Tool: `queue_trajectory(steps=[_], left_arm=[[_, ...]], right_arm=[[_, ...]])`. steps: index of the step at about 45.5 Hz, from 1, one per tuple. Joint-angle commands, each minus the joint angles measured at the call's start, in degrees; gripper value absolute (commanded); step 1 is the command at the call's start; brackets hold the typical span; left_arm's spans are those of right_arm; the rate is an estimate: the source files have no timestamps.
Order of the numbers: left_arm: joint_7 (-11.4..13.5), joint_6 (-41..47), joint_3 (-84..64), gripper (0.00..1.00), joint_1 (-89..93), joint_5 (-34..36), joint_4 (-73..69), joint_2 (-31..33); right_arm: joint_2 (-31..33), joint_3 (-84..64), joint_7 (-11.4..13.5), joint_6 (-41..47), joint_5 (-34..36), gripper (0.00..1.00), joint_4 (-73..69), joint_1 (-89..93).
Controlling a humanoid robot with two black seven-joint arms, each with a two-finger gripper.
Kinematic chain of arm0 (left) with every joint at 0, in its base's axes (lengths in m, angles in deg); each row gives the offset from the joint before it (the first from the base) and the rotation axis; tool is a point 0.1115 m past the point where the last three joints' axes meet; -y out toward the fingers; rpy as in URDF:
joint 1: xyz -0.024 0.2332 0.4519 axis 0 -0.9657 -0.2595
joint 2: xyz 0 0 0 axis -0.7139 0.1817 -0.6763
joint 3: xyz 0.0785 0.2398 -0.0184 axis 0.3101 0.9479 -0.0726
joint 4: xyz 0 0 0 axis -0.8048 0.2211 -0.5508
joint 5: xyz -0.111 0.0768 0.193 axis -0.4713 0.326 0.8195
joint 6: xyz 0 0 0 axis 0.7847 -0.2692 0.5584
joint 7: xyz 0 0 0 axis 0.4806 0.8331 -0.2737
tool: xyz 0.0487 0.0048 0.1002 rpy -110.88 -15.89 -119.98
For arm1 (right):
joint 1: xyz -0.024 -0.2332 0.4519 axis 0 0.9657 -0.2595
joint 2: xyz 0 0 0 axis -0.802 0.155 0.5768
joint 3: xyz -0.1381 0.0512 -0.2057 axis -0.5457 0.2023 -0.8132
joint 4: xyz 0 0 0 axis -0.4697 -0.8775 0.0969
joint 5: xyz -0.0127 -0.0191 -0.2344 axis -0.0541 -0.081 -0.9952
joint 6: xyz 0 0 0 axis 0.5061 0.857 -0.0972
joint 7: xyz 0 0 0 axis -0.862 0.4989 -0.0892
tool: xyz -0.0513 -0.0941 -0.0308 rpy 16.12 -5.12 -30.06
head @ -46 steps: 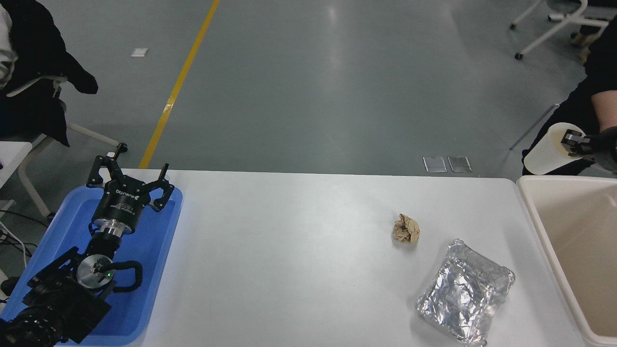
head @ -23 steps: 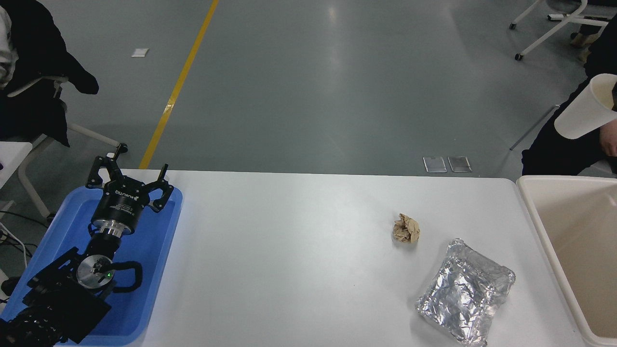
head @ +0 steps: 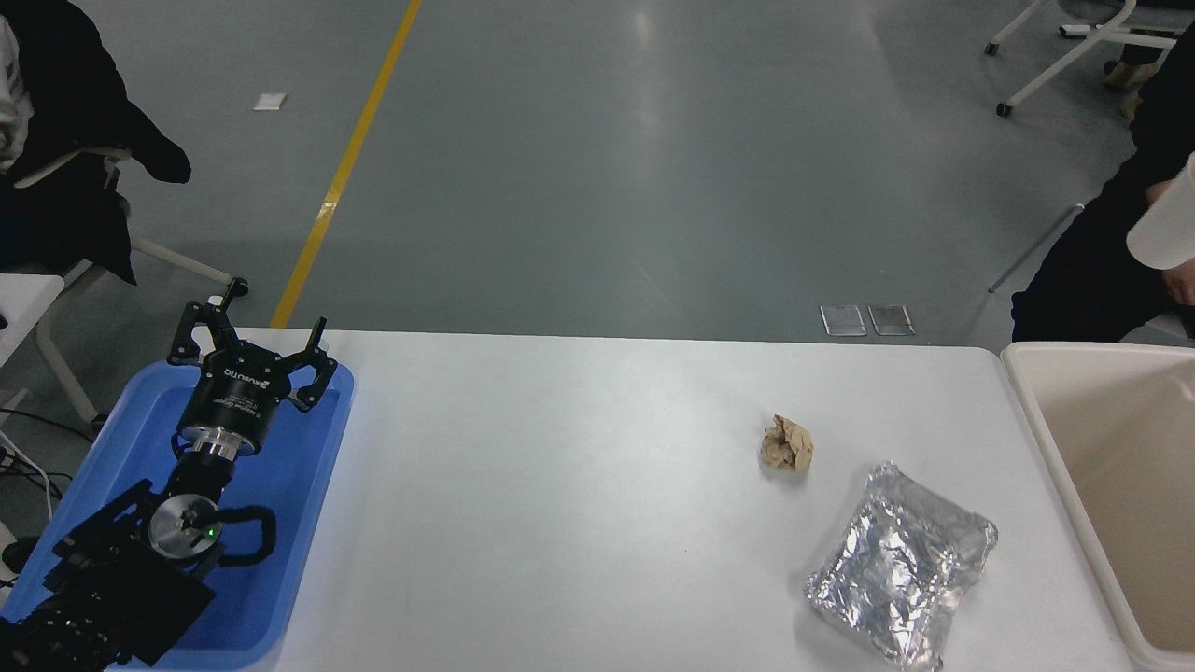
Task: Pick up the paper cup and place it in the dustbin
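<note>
My left pincer [head: 250, 350] rests spread and empty; my right is unseen. The paper cup [head: 1167, 229], light and crushable, wants gentle mid-wall pressure.

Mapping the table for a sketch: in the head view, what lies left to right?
Blue plastic tray under the parked left pincer → crumpled brown paper ball → silver foil packet → beige rectangular dustbin.
</note>
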Motion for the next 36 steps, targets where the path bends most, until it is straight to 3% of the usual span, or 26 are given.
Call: queue_trajectory(steps=[1, 8, 21, 36], left_arm=[[0.1, 0.0, 0.0, 1.00, 0.0, 0.0, 0.0, 0.0], [0.1, 0.0, 0.0, 1.00, 0.0, 0.0, 0.0, 0.0], [0.1, 0.0, 0.0, 1.00, 0.0, 0.0, 0.0, 0.0], [0.1, 0.0, 0.0, 1.00, 0.0, 0.0, 0.0, 0.0]], right_arm=[[-1.9, 1.0, 0.7, -6.6, 5.1, 0.00, 14.0, 16.9], [-5.5, 6.6, 0.7, -11.1, 9.7, 0.00, 21.8, 30.5], [-12.4, 21.4, 0.6, -15.9, 9.9, 0.00, 34.2, 49.6], [-17.5, 30.6, 0.6, -21.5, 9.9, 0.00, 36.2, 59.6]])
